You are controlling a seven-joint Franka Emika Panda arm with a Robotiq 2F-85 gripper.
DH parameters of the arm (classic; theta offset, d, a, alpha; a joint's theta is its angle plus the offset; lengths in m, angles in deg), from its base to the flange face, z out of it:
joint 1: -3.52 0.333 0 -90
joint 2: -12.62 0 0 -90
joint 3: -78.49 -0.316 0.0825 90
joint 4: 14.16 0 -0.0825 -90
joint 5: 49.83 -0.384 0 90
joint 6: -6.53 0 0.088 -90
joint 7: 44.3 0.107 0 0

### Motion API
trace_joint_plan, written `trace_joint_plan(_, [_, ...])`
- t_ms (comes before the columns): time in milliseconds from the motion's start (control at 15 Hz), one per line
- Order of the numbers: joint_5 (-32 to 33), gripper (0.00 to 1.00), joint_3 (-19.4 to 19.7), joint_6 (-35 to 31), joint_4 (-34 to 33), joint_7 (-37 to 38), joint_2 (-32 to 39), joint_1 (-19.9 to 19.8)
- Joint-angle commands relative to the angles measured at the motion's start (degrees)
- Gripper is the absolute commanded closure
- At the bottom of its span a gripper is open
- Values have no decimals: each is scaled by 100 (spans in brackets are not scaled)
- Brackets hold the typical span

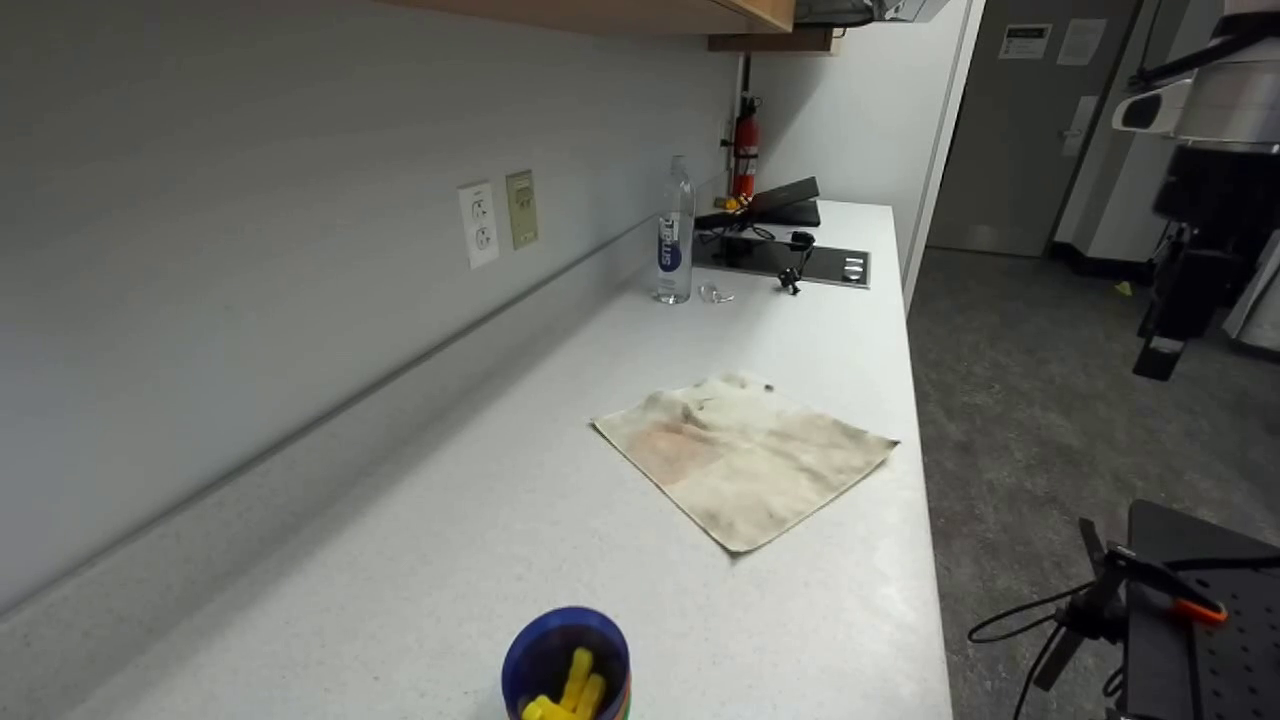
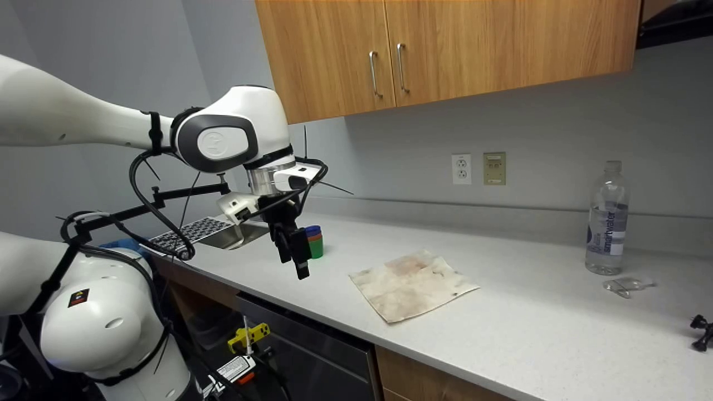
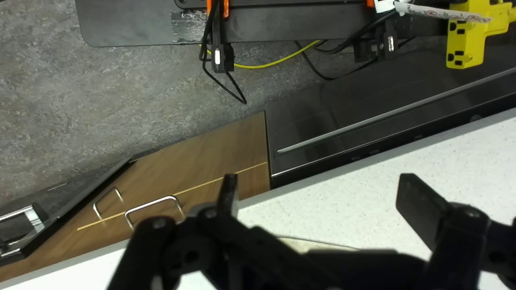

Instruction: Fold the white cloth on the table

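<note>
The off-white, stained cloth lies spread on the white counter (image 1: 400, 580), with wrinkles along its far side. The cloth (image 1: 760, 465) has one corner near the counter's front edge in an exterior view; it also shows in an exterior view (image 2: 409, 287). In the wrist view only a thin strip of the cloth (image 3: 308, 244) shows behind the gripper body. My gripper (image 3: 318, 181) is open, with its two fingers wide apart and nothing between them. In an exterior view the gripper (image 2: 302, 272) hangs above the counter's front side, to the left of the cloth and apart from it.
A blue cup (image 1: 614, 640) with yellow pieces stands on the counter. A water bottle (image 2: 606, 228) and a small clear plastic piece (image 2: 625, 287) are beyond the cloth. A cooktop (image 1: 830, 265) lies farther along. Wooden cabinets (image 2: 445, 50) hang above. The front edge drops to the floor.
</note>
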Motion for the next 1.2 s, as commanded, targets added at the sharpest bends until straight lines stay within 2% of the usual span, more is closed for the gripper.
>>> trace_joint_plan(0, [-6, 0, -6, 13, -10, -2, 1, -3])
trace_joint_plan(933, [-101, 0, 23, 117, -165, -11, 134, 23])
trace_joint_plan(1000, [3, 0, 0, -525, -420, 56, 1106, -28])
trace_joint_plan(1067, [25, 0, -42, -637, -482, 120, 1259, -37])
trace_joint_plan(1133, [-29, 0, -12, -269, -219, 36, 427, -6])
